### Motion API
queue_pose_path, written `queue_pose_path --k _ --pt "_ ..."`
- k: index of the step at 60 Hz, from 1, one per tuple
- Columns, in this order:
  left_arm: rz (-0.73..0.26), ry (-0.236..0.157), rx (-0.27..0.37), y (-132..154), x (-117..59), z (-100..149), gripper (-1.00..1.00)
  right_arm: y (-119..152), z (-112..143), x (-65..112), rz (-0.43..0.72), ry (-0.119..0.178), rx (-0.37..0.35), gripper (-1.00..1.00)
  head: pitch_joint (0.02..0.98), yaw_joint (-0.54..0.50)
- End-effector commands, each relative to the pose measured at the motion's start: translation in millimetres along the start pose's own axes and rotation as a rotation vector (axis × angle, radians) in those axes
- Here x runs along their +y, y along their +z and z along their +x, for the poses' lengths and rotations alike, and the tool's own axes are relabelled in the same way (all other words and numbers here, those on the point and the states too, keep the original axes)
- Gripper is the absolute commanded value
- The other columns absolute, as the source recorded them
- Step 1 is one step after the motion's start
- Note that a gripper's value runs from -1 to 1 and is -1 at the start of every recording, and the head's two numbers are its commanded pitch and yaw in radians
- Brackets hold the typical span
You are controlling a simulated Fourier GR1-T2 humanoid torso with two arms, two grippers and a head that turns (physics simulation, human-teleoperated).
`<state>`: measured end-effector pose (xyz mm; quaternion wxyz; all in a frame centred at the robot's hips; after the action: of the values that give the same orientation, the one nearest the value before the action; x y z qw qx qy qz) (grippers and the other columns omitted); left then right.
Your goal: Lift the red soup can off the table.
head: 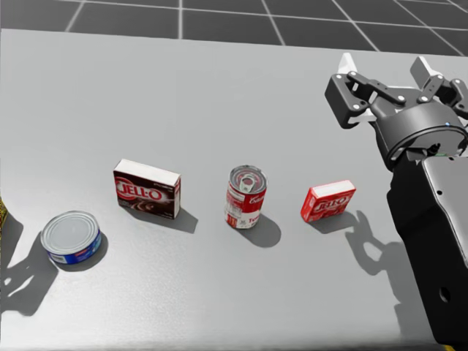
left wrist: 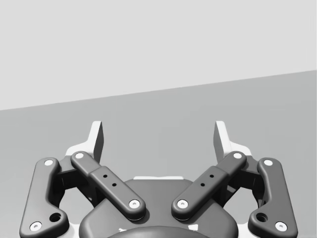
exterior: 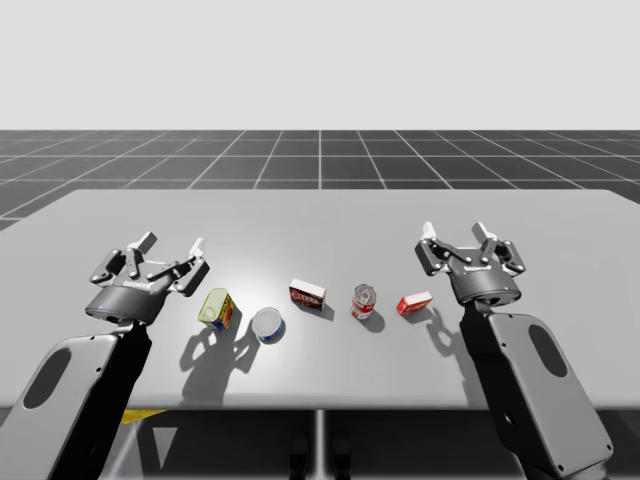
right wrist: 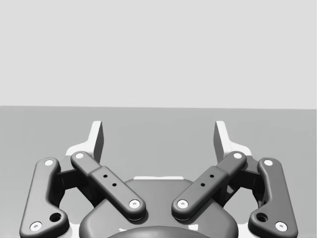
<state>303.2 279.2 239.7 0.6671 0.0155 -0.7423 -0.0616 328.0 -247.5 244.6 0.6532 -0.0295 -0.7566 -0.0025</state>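
Note:
The red soup can (exterior: 364, 301) (head: 246, 197) stands upright on the grey table (exterior: 320, 220), near the middle of its front half, with its silver lid up. My right gripper (exterior: 455, 232) (head: 385, 64) (right wrist: 158, 136) hovers open above the table, behind and to the right of the can, with nothing between its fingers. My left gripper (exterior: 172, 242) (left wrist: 158, 136) is also open and empty, far to the can's left. In both wrist views only bare table lies ahead of the fingers.
Just right of the soup can lies a small red box (exterior: 414, 302) (head: 328, 200). On its left stands a dark brown box (exterior: 307, 294) (head: 146, 189), then a flat blue-labelled can (exterior: 267, 324) (head: 71, 237) and a yellow-green can (exterior: 217, 308) on its side.

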Motion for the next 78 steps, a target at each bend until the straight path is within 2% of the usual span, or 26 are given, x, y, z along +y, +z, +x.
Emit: queue_pose_path --k 1,11,15,16,21,23,25,29,31,38,45,54,59,64,78 --pt "-0.002 -0.003 0.002 -1 -0.4 -1 -1.0 0 0 0.4 0.001 0.0 0.003 -1.0 0.839 -0.18" --pt "-0.002 -0.004 0.001 -1 -0.2 -1 -1.0 1 3 0.6 0.001 -0.019 0.013 -1.0 0.841 -0.18" --pt "-0.002 -0.003 0.001 -1 -0.1 -1 -1.0 3 8 -2.4 -0.01 -0.047 0.011 -1.0 0.839 -0.18" --pt "-0.002 -0.003 0.001 -1 -0.1 -1 -1.0 5 12 -3.6 -0.026 -0.033 0.001 -1.0 0.838 -0.18" --pt "-0.002 -0.003 0.001 -1 -0.4 -1 -1.0 12 17 -4.2 -0.015 -0.027 -0.001 -1.0 0.837 -0.17" --pt "-0.002 -0.002 0.001 -1 -0.4 -1 -1.0 16 20 -3.5 -0.009 -0.045 0.013 -1.0 0.837 -0.17" --pt "-0.003 -0.002 0.001 -1 -0.5 -1 -1.0 22 24 -0.8 -0.006 -0.041 0.017 -1.0 0.836 -0.17" --pt "-0.003 -0.002 0.0 -1 -0.4 -1 -1.0 31 30 2.9 0.013 -0.057 0.029 -1.0 0.835 -0.17" --pt "-0.003 -0.001 0.0 -1 -0.2 -1 -1.0 36 32 4.5 0.023 -0.055 0.025 -1.0 0.835 -0.17" --pt "-0.002 -0.002 0.0 -1 -0.1 -1 -1.0 59 37 11.6 0.07 -0.008 0.029 -1.0 0.835 -0.17" --pt "-0.002 -0.004 0.001 -1 -0.4 -1 -1.0 80 37 13.4 0.116 -0.011 0.051 -1.0 0.838 -0.16" --pt "-0.003 -0.007 0.002 -1 -0.9 -1 -1.0 109 32 19.4 0.176 -0.024 0.075 -1.0 0.84 -0.16" --pt "-0.003 -0.007 0.002 -1 -0.9 -1 -1.0 120 27 21.2 0.193 -0.018 0.09 -1.0 0.84 -0.16" --pt "-0.003 -0.007 0.001 -1 -1.1 -2 -1.0 134 18 23.7 0.213 -0.024 0.128 -1.0 0.84 -0.16" --pt "-0.004 -0.01 0.001 -1 -2.1 -2 -1.0 153 -8 34.0 0.273 -0.035 0.206 -1.0 0.84 -0.16"
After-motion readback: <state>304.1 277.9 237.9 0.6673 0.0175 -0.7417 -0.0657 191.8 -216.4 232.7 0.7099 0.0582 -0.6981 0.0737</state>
